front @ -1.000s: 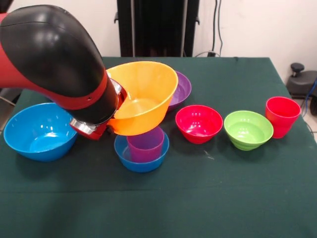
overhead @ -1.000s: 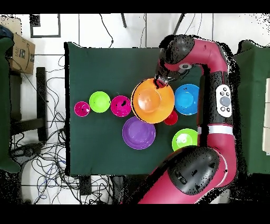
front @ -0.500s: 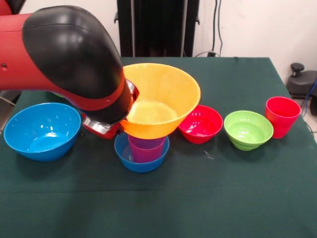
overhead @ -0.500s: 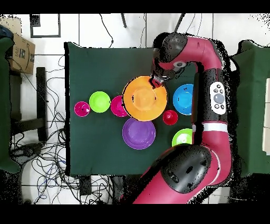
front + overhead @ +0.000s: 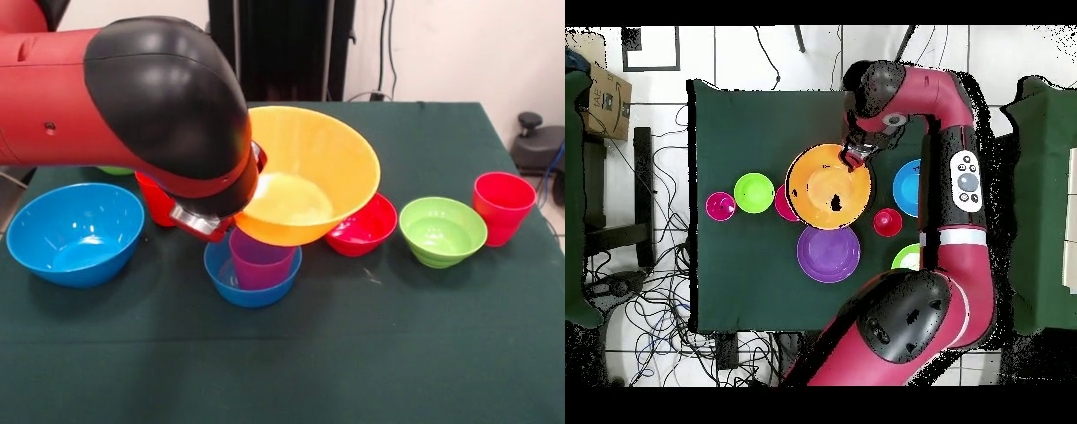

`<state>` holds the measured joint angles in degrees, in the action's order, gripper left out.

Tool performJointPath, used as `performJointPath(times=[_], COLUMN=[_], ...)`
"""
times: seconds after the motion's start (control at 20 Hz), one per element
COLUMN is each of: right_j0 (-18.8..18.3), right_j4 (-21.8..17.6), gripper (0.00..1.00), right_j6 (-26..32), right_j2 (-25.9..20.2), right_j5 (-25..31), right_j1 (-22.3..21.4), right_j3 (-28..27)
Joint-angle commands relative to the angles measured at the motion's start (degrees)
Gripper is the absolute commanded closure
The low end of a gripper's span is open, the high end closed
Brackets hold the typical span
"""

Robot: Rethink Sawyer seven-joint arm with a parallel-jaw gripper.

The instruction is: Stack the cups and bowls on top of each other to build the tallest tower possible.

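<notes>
Shifted rightward in front view, yellow bowl (image 5: 305, 177), its rim clenched by gripper (image 5: 858, 155), hangs mid-frame over purple cup (image 5: 259, 259) nested in small blue bowl (image 5: 252, 284); other pieces unstacked.

No text, label or number can be read. The cardboard box (image 5: 601, 100) left of the surface (image 5: 765, 120) carries dark print, too small to make out.

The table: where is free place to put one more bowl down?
Free cloth lies along the table edge nearest the front camera, below the small blue bowl and green bowl. The middle row is crowded: the yellow bowl overhangs the red-pink bowl.
</notes>
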<state>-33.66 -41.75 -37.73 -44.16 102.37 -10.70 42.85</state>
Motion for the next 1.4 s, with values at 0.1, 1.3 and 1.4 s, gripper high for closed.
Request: performJointPath(times=[0.1,1.3,1.4], right_j0=[1.19,-0.58,-1.07], right_j4=[-4.34,-3.49,-2.44], gripper=[1.0,1.0,1.0], right_j6=[11.27,15.0,14.22], right_j2=[2.98,1.6,1.52], right_j5=[4.73,8.24,8.2], right_j1=[1.39,5.87,6.38], right_j3=[-4.43,-9.84,-9.19])
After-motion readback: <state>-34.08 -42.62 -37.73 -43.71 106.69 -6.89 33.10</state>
